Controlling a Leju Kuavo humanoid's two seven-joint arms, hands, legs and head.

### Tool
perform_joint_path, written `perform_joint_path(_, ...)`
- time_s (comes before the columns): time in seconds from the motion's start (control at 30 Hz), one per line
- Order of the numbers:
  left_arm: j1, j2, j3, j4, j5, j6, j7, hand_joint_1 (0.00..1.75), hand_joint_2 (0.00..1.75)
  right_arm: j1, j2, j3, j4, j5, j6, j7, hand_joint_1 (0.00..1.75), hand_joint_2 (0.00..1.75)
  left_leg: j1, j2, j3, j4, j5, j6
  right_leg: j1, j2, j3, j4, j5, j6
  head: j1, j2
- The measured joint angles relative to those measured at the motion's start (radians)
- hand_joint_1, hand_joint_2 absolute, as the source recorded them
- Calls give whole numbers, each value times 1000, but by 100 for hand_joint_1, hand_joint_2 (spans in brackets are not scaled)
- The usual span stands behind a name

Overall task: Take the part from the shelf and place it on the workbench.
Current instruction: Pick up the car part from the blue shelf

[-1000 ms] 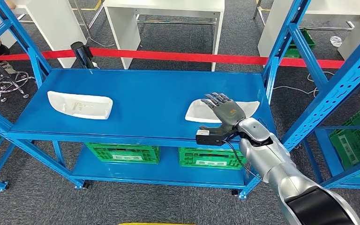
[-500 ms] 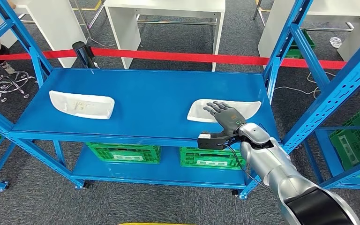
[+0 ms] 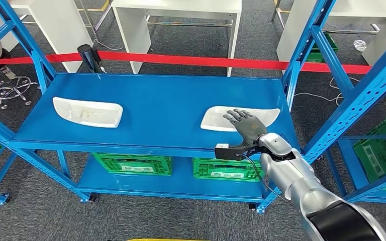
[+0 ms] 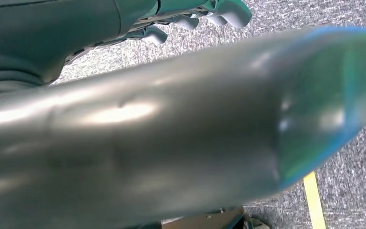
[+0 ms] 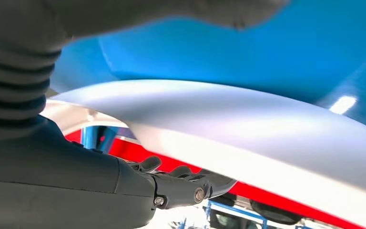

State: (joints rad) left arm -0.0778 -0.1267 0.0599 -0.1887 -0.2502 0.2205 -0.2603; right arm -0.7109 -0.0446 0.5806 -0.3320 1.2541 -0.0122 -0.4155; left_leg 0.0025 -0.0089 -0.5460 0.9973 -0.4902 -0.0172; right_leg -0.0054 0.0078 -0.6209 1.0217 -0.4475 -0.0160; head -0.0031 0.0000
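Two white tray-like parts lie on the blue shelf (image 3: 161, 105): one at the left (image 3: 87, 112), one at the right (image 3: 216, 118). My right hand (image 3: 249, 128) lies over the near end of the right part, fingers stretched across it and the wrist camera jutting left along the shelf's front edge. In the right wrist view the white part (image 5: 248, 124) sits between the thumb (image 5: 171, 9) and the dark fingers (image 5: 186, 186), which are not closed on it. My left hand (image 4: 52, 33) hangs over grey carpet; how its fingers stand is unclear.
Blue rack uprights (image 3: 331, 60) stand close on the right of my arm. Green crates (image 3: 130, 163) sit on the lower shelf. Behind the shelf run a red barrier tape (image 3: 191, 61), a black post (image 3: 88, 55) and white tables (image 3: 176, 10).
My right hand has dropped lower and slid a little right, from raised above the right part to lying flat across it. The parts have not moved.
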Motion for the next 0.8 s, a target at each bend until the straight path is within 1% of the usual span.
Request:
perform_joint_path(0.03,0,-1,0,0,-1,-1,2,0,0,1,-2,0,1,1,0,2,0,175,0,0,0,0,0,0,0,0,0,0,0,0,0,0)
perform_joint_path(0.07,-1,-2,0,0,-1,-2,4,0,0,2,-5,0,2,2,0,4,21,175,0,0,0,0,0,0,0,0,0,0,0,0,0,0)
perform_joint_path(0.17,0,-4,0,0,-1,-1,2,0,0,3,-7,1,5,1,5,11,149,175,0,1,0,0,0,0,0,0,0,0,0,0,0,0)
perform_joint_path(0.2,0,-4,0,0,0,0,-3,0,0,2,-7,1,5,-1,6,12,171,175,0,1,0,0,0,0,0,0,0,0,0,0,0,0)
perform_joint_path(0.43,1,-4,1,0,4,6,-55,0,0,2,-10,2,6,-12,-3,17,175,175,0,1,1,0,0,0,0,0,1,0,0,0,0,0)
perform_joint_path(0.57,1,-4,8,0,11,-5,-90,0,175,5,-12,2,6,-19,-19,29,175,175,0,1,1,0,0,0,0,0,1,0,0,0,0,0)
perform_joint_path(0.7,1,-3,14,0,9,9,-122,0,175,8,-18,2,6,-25,-44,27,175,175,0,1,1,0,0,0,0,0,1,0,0,0,0,0)
perform_joint_path(0.8,0,-4,16,0,1,51,-149,0,175,10,-24,2,6,-26,-53,24,175,175,0,1,1,0,-1,0,0,0,1,0,0,0,0,0)
